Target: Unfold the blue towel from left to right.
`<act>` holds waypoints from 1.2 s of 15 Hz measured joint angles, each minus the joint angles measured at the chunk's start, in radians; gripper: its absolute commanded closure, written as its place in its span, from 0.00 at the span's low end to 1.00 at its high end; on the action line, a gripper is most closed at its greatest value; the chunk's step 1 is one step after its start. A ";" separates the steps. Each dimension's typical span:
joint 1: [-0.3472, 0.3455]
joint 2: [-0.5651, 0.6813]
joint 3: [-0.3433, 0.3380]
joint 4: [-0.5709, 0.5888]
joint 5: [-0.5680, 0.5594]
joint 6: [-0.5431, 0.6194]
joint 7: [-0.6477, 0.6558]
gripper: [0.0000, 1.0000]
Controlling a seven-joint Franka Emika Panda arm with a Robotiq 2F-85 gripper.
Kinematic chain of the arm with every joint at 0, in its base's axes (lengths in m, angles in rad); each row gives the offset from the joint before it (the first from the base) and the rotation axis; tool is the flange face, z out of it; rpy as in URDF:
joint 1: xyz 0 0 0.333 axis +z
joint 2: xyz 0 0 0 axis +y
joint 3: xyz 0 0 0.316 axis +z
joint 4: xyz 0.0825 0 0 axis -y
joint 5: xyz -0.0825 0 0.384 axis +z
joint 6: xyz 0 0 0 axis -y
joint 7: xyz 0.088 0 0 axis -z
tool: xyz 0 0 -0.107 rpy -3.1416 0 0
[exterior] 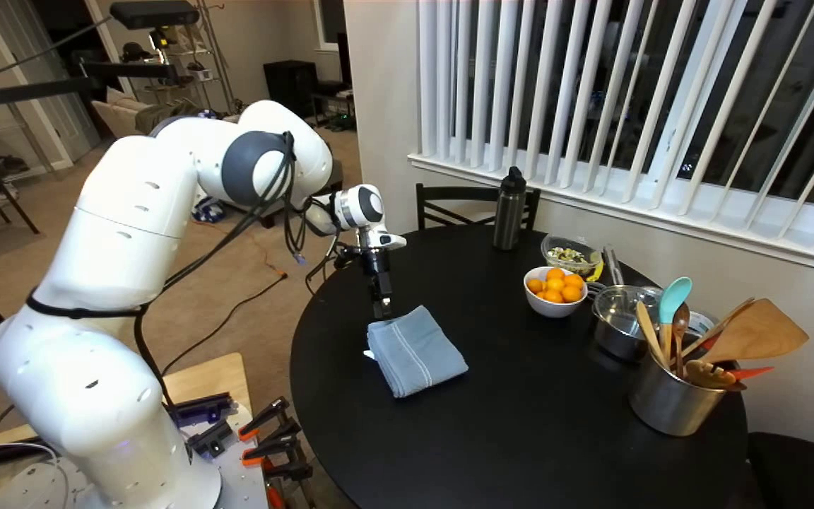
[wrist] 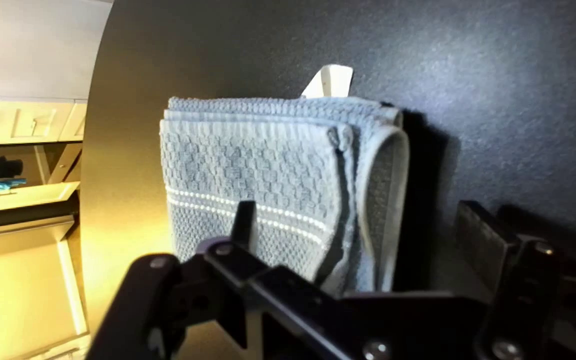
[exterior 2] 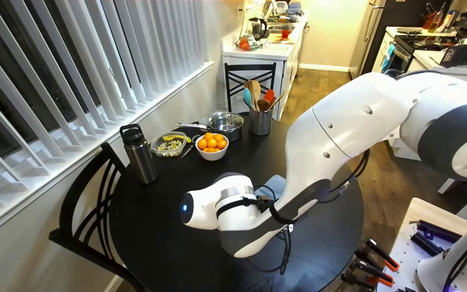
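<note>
In an exterior view the blue towel lay folded just below mid-frame, the gripper, jaws spread wide, near its upper-left corner, on a black table that also bore a bowl of oranges right of centre and a metal pot of utensils at lower right.

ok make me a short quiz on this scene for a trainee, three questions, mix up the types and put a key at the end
1. True or false: the blue towel lies fully unfolded.
2. Which holds the oranges: a) steel pot, b) white bowl, c) clear container?
3. Short answer: does the gripper stand open or shut?

Key: 1. False, it is folded in layers. 2. b. 3. Open.
</note>
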 measured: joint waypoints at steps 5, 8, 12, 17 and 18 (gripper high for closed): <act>-0.004 0.030 -0.033 0.027 -0.040 0.002 -0.016 0.00; -0.004 0.055 -0.035 0.047 -0.052 0.003 -0.027 0.32; -0.005 0.069 -0.036 0.053 -0.061 0.004 -0.028 0.59; -0.012 0.069 -0.037 0.052 -0.062 0.004 -0.028 0.92; -0.013 0.069 -0.037 0.052 -0.062 0.004 -0.028 0.98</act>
